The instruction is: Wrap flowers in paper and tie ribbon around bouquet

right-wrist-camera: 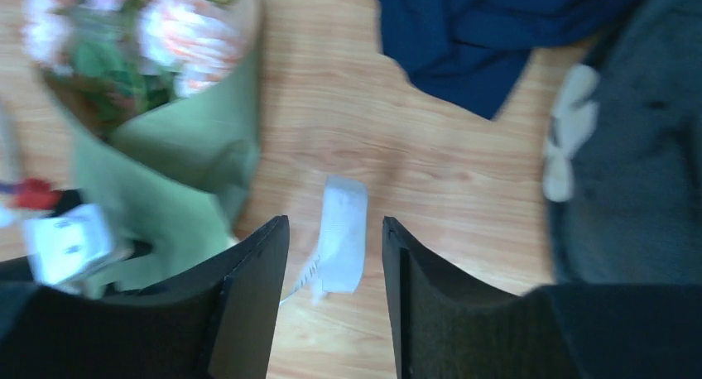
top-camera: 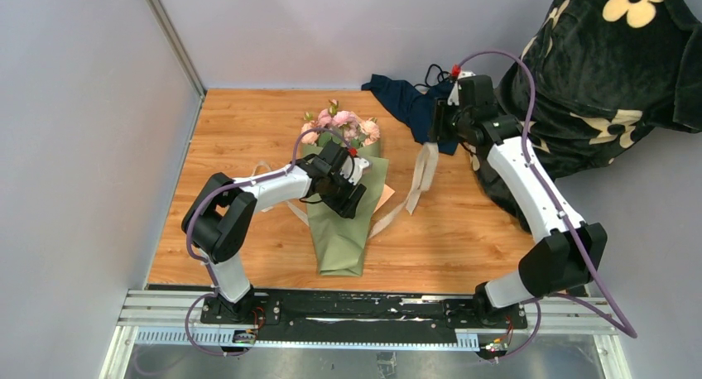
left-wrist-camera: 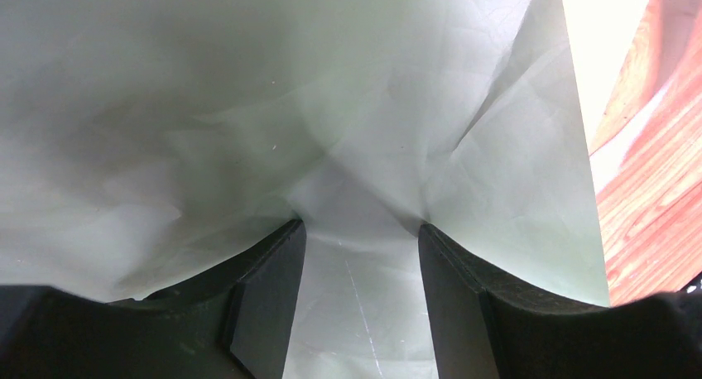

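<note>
The wooden table (top-camera: pixel 248 230) takes up most of my workspace. A heap of black fabric with cream flower prints (top-camera: pixel 613 73) sits at its far right, and a crumpled navy cloth (top-camera: pixel 406 98) lies beside that at the far edge. The bouquet (top-camera: pixel 339 238) lies at the middle of the table with its narrow end towards my bases and its wide end away from them. Its paper (left-wrist-camera: pixel 248 106) shows the sage face outwards, and one small tan corner pokes out on the right side. The flowers (top-camera: pixel 339 124) show their pink heads and a few leaves at the wide end. The ribbon (top-camera: pixel 424 176) is partly in the air just right of the cone, running from near my right gripper (right-wrist-camera: pixel 335 222) back towards the bouquet's side; pale strands also show on the cone's left (whether it is one strip running underneath I cannot tell). My left gripper (left-wrist-camera: pixel 362 226) is down on the middle of the cone but has not closed on it yet. The fingers (left-wrist-camera: pixel 265 288) are set fairly wide, creased paper bunches up between them, and folds radiate from both tips. My right gripper hangs above the far end of the ribbon with its jaws apart and nothing in them. The ribbon's end shows blurred through the gap, touching neither finger.
</note>
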Robot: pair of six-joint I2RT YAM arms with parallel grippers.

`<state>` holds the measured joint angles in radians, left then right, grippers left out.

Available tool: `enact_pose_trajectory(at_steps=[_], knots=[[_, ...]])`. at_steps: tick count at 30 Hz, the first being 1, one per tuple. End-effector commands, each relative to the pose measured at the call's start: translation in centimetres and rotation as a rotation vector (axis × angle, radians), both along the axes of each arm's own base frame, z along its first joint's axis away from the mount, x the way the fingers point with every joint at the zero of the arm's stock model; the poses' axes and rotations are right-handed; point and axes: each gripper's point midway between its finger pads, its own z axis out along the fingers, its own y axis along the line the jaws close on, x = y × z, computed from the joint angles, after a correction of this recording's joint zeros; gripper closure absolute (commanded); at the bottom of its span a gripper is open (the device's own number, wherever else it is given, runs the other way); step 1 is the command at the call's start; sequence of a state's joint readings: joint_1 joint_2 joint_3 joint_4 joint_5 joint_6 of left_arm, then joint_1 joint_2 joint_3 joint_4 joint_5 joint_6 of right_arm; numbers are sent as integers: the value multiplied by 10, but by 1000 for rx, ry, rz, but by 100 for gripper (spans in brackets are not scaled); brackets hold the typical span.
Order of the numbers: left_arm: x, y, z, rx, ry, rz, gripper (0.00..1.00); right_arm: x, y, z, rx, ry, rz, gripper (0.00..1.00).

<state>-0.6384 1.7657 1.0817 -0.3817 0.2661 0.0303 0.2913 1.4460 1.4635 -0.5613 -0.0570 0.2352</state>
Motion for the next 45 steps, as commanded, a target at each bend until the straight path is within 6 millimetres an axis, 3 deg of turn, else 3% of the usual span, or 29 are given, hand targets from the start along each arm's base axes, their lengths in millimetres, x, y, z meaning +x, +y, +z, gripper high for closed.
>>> enact_pose_trajectory(at_steps=[1,3,5,6,8,9,10,12,14,25,34,37,41,43,45], knots=[[-20,22,-39,122,76,-6,38,-6,-61,-37,-203,127,-156,43],[-20,22,-39,123,75,-8,38,-19,-65,-42,-238,206,-154,39],[-19,22,-38,123,69,-7,38,-34,-52,-47,-237,238,-110,39],[-19,22,-38,123,70,-6,38,-43,-35,-52,-215,236,-49,39],[-19,21,-38,120,70,-7,38,-67,23,-68,-50,245,167,39],[-20,22,-39,121,72,-6,38,-88,63,-73,104,266,328,39],[-20,21,-39,118,77,-7,38,-104,87,-82,195,286,407,39],[-21,21,-41,124,85,-6,38,-123,120,-101,315,313,435,37],[-22,22,-43,131,88,-8,38,-134,139,-114,371,329,437,35],[-20,23,-41,139,75,-6,37,-117,168,-181,470,391,305,31],[-16,25,-38,152,49,-9,36,-104,184,-224,461,478,284,41],[-15,24,-37,148,46,-15,36,-109,188,-236,474,510,297,54],[-11,22,-32,150,35,-29,35,-112,186,-241,477,503,297,91],[-7,20,-21,144,22,-43,33,-112,186,-242,481,501,295,100],[2,18,0,125,-11,-55,29,-113,185,-243,481,506,294,100]])
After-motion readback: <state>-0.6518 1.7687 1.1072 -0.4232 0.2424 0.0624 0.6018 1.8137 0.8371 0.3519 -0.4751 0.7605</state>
